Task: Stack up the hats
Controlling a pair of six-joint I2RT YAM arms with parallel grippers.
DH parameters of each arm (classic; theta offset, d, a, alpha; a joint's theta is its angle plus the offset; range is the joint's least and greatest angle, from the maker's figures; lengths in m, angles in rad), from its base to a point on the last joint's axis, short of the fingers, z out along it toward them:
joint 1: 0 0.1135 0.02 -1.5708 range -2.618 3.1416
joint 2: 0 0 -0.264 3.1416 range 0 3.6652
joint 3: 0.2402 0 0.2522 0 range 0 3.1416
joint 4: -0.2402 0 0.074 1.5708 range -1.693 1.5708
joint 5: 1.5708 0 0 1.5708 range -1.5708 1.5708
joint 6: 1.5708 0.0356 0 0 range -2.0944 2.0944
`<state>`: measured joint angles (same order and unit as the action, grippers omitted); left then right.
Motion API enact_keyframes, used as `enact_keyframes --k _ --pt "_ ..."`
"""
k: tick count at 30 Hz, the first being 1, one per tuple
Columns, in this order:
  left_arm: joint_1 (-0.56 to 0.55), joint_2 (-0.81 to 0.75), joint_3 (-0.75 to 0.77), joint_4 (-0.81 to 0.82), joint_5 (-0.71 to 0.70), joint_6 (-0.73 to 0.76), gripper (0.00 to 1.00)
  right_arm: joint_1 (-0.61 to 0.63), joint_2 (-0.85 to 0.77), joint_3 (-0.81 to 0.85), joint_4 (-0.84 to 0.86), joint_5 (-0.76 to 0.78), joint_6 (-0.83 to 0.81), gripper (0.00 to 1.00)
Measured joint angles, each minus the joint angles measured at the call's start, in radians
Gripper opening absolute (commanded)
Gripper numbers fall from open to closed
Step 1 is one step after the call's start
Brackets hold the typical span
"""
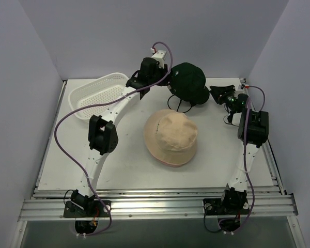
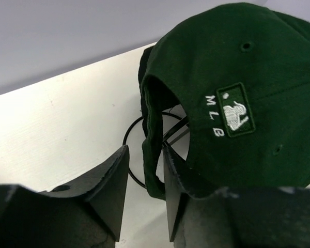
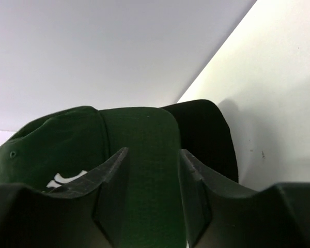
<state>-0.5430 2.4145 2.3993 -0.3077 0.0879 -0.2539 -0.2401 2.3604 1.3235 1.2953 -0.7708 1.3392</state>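
Roughly halfway: dark green fabric baseball cap tops black fabric cap far, tan bucket hat covers pink hat nearer; merging remains. Left gripper and right gripper both released.

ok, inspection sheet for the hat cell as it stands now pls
Surface: white table, no spills seen.
Job's things: dark green cap sits on black cap at the far edge. Tan bucket hat at centre covers pink bucket hat, only its rim showing.
Clutter: white mesh basket far left, nothing seen in it; thin black wire loops by the caps.
Grippers: left gripper jaws parted around the green cap's back edge; right gripper jaws parted at its brim.
Cables: purple cable along each arm, none on the hats.
Surroundings: pale walls; aluminium rail at near edge.
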Motion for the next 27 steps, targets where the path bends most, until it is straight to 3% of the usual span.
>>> enact_keyframes --k 10,27 --pt "0.011 -0.010 -0.020 0.005 0.003 0.002 0.53 0.008 0.002 0.043 -0.004 0.005 -0.117 0.38" --pt "0.021 -0.001 0.044 0.074 0.075 0.003 0.56 0.025 0.001 0.111 -0.029 0.008 -0.267 0.36"
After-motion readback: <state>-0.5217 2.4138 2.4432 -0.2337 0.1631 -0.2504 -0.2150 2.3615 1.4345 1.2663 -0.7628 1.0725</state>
